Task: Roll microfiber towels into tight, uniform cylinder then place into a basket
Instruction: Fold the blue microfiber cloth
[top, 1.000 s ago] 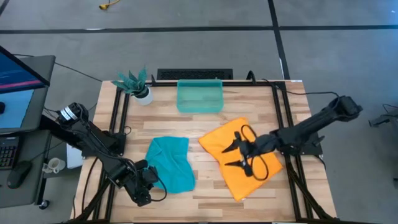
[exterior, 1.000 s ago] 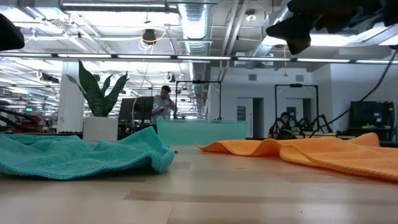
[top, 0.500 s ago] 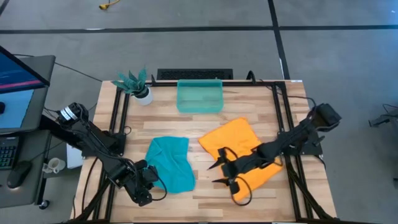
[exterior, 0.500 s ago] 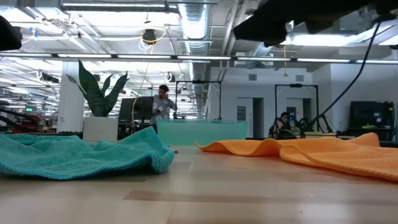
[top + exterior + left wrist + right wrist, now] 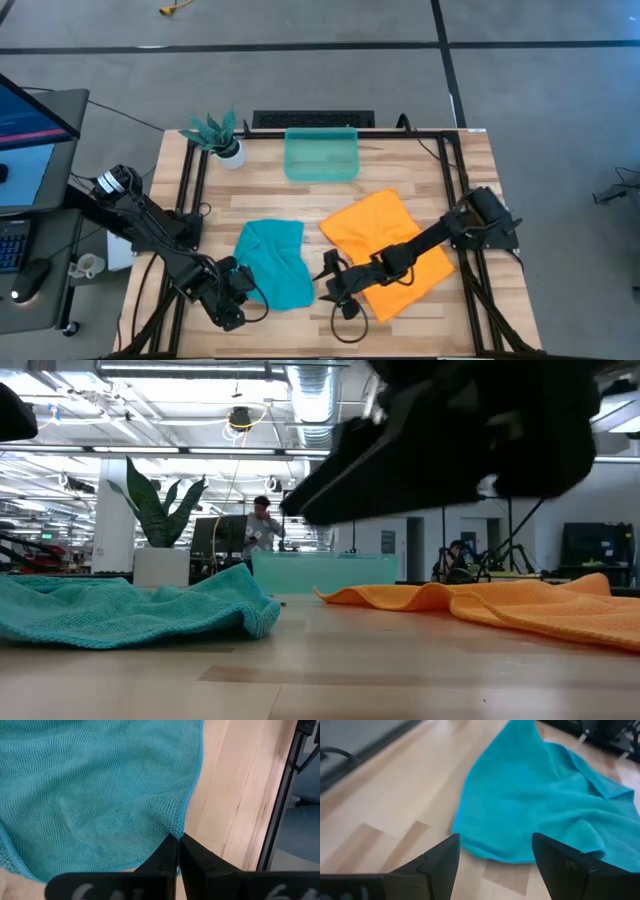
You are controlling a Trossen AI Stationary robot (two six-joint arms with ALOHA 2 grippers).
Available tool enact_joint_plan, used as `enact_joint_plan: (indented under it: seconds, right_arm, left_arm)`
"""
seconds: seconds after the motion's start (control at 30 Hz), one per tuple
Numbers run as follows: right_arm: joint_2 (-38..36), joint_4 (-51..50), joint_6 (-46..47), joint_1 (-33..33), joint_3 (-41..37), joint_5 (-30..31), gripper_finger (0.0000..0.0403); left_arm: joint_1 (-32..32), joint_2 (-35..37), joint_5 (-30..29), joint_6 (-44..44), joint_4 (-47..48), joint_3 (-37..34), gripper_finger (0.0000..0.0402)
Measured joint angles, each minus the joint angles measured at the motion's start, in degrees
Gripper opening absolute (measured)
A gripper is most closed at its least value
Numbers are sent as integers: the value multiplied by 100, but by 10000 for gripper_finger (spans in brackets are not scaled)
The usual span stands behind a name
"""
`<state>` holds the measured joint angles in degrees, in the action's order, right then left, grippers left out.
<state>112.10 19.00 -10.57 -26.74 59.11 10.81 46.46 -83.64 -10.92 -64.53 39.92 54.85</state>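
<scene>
Because both cloths are thin, limp microfiber, they will likely handle as light, floppy sheets that bunch and drag on the wood rather than slide stiffly, so a hold at a hemmed edge or corner should serve better than a pinch in the middle. The blue towel [image 5: 275, 262] lies rumpled on the near left part of the worktop [image 5: 330, 205], with folds humped along it. The orange towel [image 5: 388, 250] lies flatter on the near right, its far corner pointing toward the basket [image 5: 321, 154], which stands at the far edge, just right of a small potted plant [image 5: 217, 135].

The left hand [image 5: 240, 291] sits low at the near left corner of the blue towel, its fingers pressed together and pinching the cloth's hemmed edge [image 5: 176, 831] right at the tips. The right hand [image 5: 327, 281] reaches across over the near edge of the orange towel toward the gap between the two cloths, fingers spread wide and holding nothing; its own camera looks at the blue towel's right-hand edge. That edge looks the natural second grip, since two corner holds would let the cloth be pulled flat before rolling. Loose folds may make an uneven roll
</scene>
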Motion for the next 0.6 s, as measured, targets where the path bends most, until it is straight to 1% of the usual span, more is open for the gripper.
enact_joint_plan:
  seconds: [0.23, 0.37, 0.6]
  right_arm:
    - [780, 12, 2, -60, 582, -24, 272]
    - [998, 28, 35, -66, 731, -22, 272]
    - [1141, -2, 277, -50, 719, -1, 272]
  left_arm:
    - [0, 0, 64, -52, -47, 0, 0]
    - [0, 0, 72, -114, -46, 0, 0]
    - [0, 0, 28, -115, -46, 0, 0]
